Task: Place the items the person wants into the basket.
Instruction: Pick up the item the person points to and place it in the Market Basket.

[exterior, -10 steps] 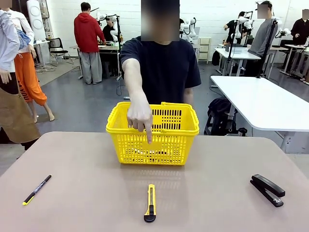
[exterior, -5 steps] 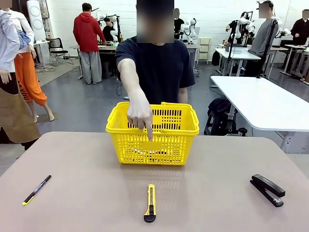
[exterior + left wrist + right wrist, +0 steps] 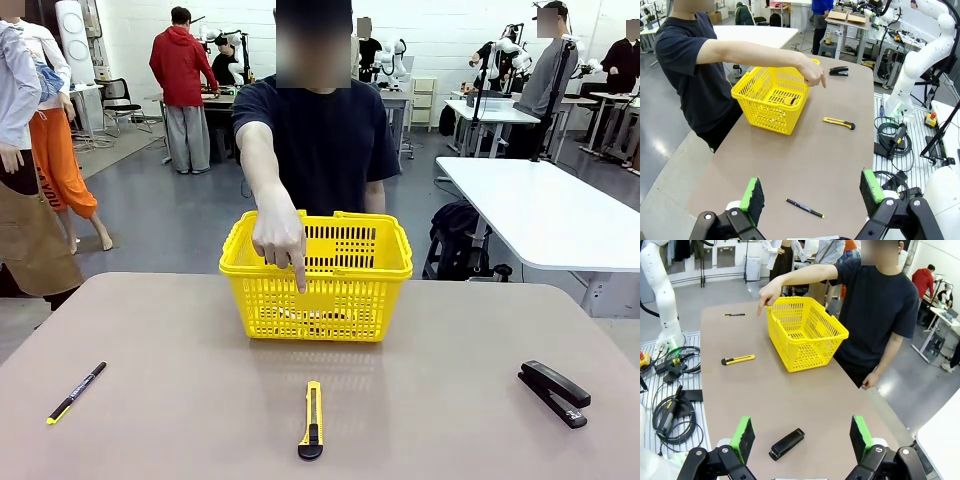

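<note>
Slight drift of the person's pointing hand [image 3: 278,232] toward the robot's left, off the line straight beyond the utility knife [image 3: 313,420] and now a little to the left of it. Small lift of the index fingertip [image 3: 300,284], a touch higher against the front wall of the basket [image 3: 380,268], farther from the knife. Matching leftward lean of the torso [image 3: 320,150], now about centred behind the knife.

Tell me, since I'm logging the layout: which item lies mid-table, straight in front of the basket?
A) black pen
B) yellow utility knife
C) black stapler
B: the utility knife lies centred before the basket, while the pen and the stapler lie far out to either side.
</note>
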